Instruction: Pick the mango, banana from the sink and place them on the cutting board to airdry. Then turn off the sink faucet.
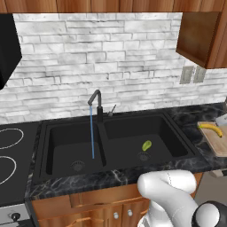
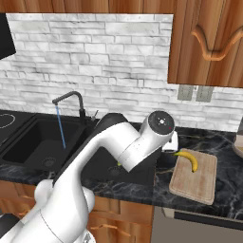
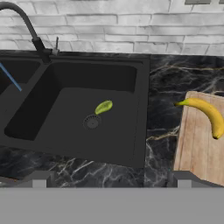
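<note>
1. Nearest to me in the hand view, the fingers (image 3: 111,181) show as two small grey tips at the bottom of the picture, set wide apart with nothing between them; I read them as spread open and holding nothing.
2. They hang above the front edge of the black marble desk (image 3: 164,87), roughly over the strip between the sink's right basin and the board.
3. Just beyond on the right lies the cutting board (image 3: 199,148), flat on the desk beside the sink.
4. The banana (image 3: 205,114) rests on the board's far part, its curve bending back toward me; one tip reaches just past the board's left edge.
5. To the left is the sink (image 3: 142,109). The mango (image 3: 103,106) lies on the floor of the right basin, just beside the round drain (image 3: 91,122) and apart from the walls.
6. From the left base view I see the same: the mango (image 1: 146,145) in the right basin, the banana (image 1: 211,129) on the board at the far right.
7. Farthest back, the sink faucet (image 1: 96,104) stands behind the centre divider, its spout over the left basin. A thin blue stream of water (image 1: 92,133) runs down from it, so it is on.
8. A thin lever handle (image 1: 111,110) stands tilted just to the right of the faucet base.
</note>
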Controlling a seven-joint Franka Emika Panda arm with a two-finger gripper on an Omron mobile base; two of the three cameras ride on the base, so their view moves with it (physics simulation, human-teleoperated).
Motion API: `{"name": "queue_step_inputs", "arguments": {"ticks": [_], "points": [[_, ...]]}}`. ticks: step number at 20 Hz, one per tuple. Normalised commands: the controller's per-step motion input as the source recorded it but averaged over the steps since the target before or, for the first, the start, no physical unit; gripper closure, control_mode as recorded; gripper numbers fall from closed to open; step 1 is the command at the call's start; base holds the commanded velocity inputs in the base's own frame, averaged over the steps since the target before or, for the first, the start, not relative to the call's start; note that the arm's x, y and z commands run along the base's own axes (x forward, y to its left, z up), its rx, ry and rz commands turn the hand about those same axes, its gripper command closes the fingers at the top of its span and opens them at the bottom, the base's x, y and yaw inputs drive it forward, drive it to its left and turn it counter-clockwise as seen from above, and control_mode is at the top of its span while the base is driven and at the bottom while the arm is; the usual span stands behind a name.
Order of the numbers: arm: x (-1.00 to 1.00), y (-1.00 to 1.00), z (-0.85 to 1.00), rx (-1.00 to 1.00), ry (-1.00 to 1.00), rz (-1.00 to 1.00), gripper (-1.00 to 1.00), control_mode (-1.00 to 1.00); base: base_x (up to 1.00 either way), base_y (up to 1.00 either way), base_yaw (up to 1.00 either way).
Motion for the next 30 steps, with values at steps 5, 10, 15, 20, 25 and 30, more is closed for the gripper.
{"name": "queue_step_inputs", "arguments": {"ticks": [5,10,15,20,25,30], "points": [[-0.31,0.72,0.05,0.01,-0.15,-0.23,-1.00,-1.00,0.00,0.00,0.00],[-0.03,0.86,0.00,0.00,-0.01,-0.16,-1.00,-1.00,0.00,0.00,0.00],[0.12,0.70,0.00,0.00,0.14,-0.11,-1.00,-1.00,0.00,0.00,0.00],[0.38,0.47,0.00,0.00,0.27,-0.01,-1.00,-1.00,0.00,0.00,0.00],[0.48,0.17,0.13,0.08,0.40,0.00,-1.00,-1.00,0.00,0.00,0.00],[0.25,0.01,0.01,0.02,0.15,0.00,-1.00,-1.00,0.00,0.00,0.00]]}}
